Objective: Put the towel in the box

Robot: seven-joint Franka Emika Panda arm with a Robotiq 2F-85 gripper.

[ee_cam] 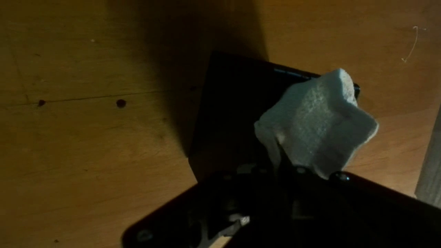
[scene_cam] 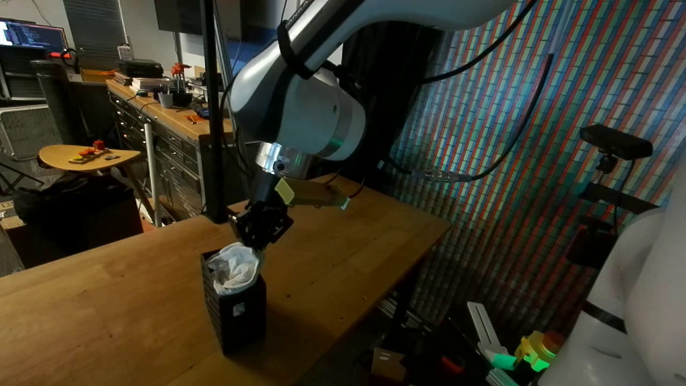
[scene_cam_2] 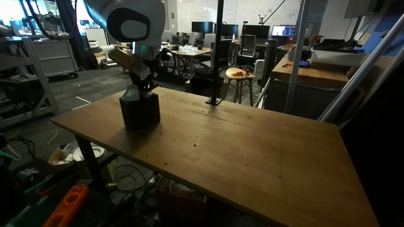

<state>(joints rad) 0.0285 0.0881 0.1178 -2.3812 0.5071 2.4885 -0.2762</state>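
Observation:
The towel (scene_cam: 233, 268), pale and rumpled, bunches in the mouth of the black box (scene_cam: 236, 321) and rises above its rim. In an exterior view the towel (scene_cam_2: 131, 93) pokes up at the left of the box (scene_cam_2: 141, 112), which stands upright on the table. My gripper (scene_cam: 259, 245) points down right at the box's top. From the wrist view, a fold of the towel (ee_cam: 313, 120) runs between the fingertips of the gripper (ee_cam: 274, 168), which look closed on it; the rest spreads past a corner of the box (ee_cam: 234, 103). Darkness hides the box's inside.
The wooden table (scene_cam_2: 236, 142) carries the box near one end, close to an edge. A black post (scene_cam_2: 217, 63) rises from the table's far edge. A small stool (scene_cam_2: 240, 74) and a workbench (scene_cam: 161, 112) stand beyond it.

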